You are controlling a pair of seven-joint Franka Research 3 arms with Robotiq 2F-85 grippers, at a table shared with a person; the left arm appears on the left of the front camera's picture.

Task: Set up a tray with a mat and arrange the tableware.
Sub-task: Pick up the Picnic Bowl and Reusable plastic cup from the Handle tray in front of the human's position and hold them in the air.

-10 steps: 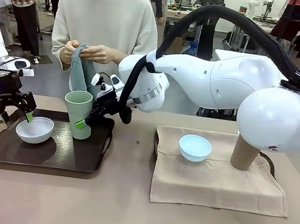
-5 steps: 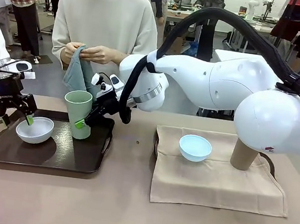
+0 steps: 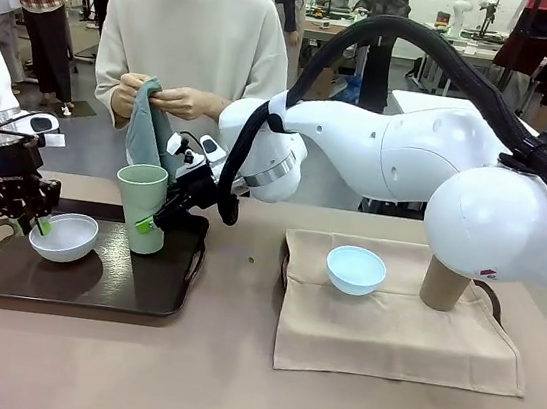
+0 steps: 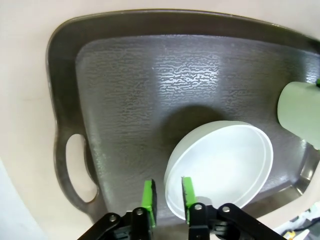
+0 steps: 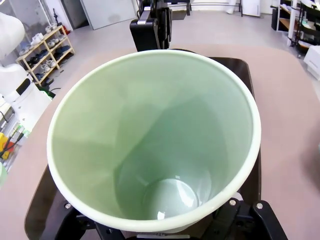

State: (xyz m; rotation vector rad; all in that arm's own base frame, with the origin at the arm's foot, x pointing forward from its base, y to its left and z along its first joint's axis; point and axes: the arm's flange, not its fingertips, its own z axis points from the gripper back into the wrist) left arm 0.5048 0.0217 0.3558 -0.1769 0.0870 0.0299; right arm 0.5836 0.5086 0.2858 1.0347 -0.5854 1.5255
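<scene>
1. Left gripper (image 4: pixel 168 197): fingers narrowed to a small gap astride the rim of the white bowl (image 4: pixel 222 165), one green pad inside, one outside. Whether they clamp it cannot be told.
2. Right gripper (image 3: pixel 153 223): closed on the lower side of the green tumbler (image 3: pixel 143 192).
3. Green tumbler: upright, long axis vertical, mouth up, at the right end of the tray (image 3: pixel 91 286). White bowl: mouth up, at the left end.
4. Tray: dark, pebbled surface, rounded corners, cut-out handles. Both vessels are smooth and round
</scene>
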